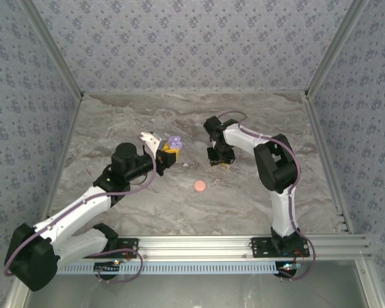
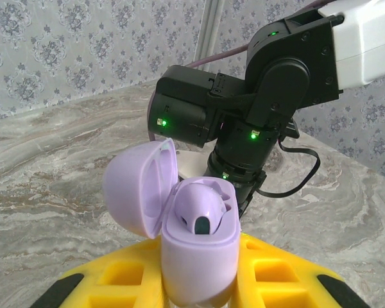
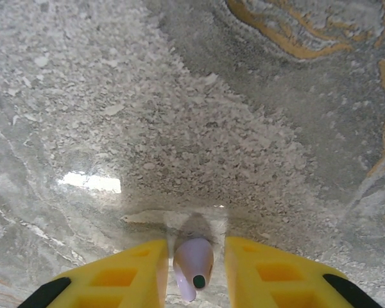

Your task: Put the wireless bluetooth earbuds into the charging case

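Glossy lavender earbud (image 3: 193,260) (dark-tipped stem)

Marbled grey tabletop (image 1: 115,122), floral blue-grey walls (image 1: 179,38)

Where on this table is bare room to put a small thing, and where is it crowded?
Free: the far strip of the table along the back wall, and the near patch between the pink disc and the arm bases. Crowded: the middle, where the held, open lavender case and the right gripper are close together.
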Controlling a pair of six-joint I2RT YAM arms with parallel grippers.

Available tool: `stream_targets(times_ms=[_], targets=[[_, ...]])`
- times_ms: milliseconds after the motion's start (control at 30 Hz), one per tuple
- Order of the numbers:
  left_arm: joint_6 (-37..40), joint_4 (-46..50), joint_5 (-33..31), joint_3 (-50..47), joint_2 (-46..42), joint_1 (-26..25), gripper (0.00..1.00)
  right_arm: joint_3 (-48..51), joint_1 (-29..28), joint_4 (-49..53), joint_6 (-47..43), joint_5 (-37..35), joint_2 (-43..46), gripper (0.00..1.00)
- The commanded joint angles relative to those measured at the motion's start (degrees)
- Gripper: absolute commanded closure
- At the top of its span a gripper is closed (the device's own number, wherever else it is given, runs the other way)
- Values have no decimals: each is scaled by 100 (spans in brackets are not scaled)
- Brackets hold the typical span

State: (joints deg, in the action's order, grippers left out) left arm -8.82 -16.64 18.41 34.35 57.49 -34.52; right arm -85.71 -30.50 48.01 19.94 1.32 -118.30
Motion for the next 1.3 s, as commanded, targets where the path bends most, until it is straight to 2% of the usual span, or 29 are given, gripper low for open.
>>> stream_targets(times_ms=[0, 133, 367, 600, 933, 1267], targets=[[55, -154, 48, 150, -10, -46, 77, -139, -10, 21, 18, 44, -199, 69], [63, -154, 48, 151, -10, -50, 77, -165, -9, 23, 4, 45, -261, 70], [73, -128, 70, 168, 7, -53, 77, -130, 49, -33, 9, 66, -253, 80], [63, -124, 83, 203, 90, -50, 77, 147, 183, -315, 18, 266, 61, 83], [-224, -531, 25, 159, 462, -73, 77, 875, 420, -1294, 5, 968, 924, 84], [-621, -1085, -323, -23, 778, -74, 77, 1469, 596, -2240, 77, 1785, 1806, 84]])
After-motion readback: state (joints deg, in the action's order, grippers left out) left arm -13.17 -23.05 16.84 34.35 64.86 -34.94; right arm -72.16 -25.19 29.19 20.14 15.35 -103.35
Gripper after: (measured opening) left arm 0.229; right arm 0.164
